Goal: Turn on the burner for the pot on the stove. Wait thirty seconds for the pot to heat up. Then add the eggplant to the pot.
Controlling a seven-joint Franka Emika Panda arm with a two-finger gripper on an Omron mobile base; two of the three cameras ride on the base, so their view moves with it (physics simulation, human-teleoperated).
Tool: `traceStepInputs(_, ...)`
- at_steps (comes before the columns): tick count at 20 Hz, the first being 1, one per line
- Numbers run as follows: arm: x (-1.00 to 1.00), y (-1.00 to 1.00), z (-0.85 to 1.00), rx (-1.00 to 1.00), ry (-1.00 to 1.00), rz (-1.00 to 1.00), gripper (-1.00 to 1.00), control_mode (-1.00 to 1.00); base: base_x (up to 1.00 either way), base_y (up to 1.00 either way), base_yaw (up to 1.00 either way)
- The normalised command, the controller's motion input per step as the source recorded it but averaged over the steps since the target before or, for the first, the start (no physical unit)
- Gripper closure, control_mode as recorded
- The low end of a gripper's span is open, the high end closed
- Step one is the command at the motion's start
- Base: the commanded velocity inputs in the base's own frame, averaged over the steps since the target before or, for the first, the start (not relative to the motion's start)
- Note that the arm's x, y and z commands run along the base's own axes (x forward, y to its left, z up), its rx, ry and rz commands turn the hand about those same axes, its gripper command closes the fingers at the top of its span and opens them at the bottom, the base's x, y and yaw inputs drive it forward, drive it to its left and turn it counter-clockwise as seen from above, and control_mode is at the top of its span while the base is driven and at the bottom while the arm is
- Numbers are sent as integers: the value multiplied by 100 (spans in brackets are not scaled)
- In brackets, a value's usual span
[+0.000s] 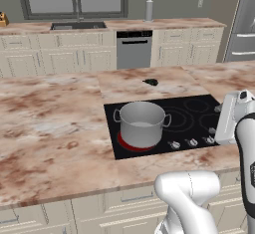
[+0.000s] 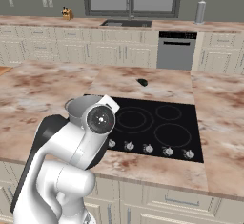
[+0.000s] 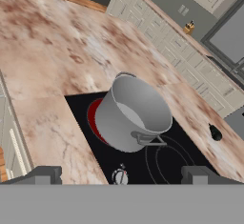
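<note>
Claw [image 3: 119, 175] released, nothing held, hanging above the stove's front edge w/ a knob well below its tips.

Progress: burner [image 1: 130, 145] under the pot [image 1: 142, 123] glows red, so step one looks done; heat-up wait can't be judged from a still. Left to do: fetch the eggplant [image 1: 151, 82], which lies on the counter [image 1: 50, 113] just behind the stove [image 1: 194, 113], apart from the pot, and drop it in. Pot sits on the front-left zone, upright, lidless, inside looks empty. Materials: pot is brushed grey steel, cylindrical, w/ small loop handles at the rim; stove is flat glossy black glass w/ thin grey rings and a front row of small silver knobs [image 1: 191, 141]; counter is mottled pink-brown marble; eggplant is small, dark, oblong.
</note>
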Motion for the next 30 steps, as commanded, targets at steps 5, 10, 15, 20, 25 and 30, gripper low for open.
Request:
traceStepInputs(5,0,0,0,0,0,0,-100,-100,0,0,0)
traceStepInputs(10,0,0,0,0,0,0,-100,-100,0,0,0)
traceStepInputs(15,0,0,0,0,0,0,-100,-100,0,0,0)
traceStepInputs(20,0,0,0,0,0,0,-100,-100,0,0,0)
traceStepInputs(25,0,0,0,0,0,0,-100,-100,0,0,0)
traceStepInputs(30,0,0,0,0,0,0,-100,-100,0,0,0)
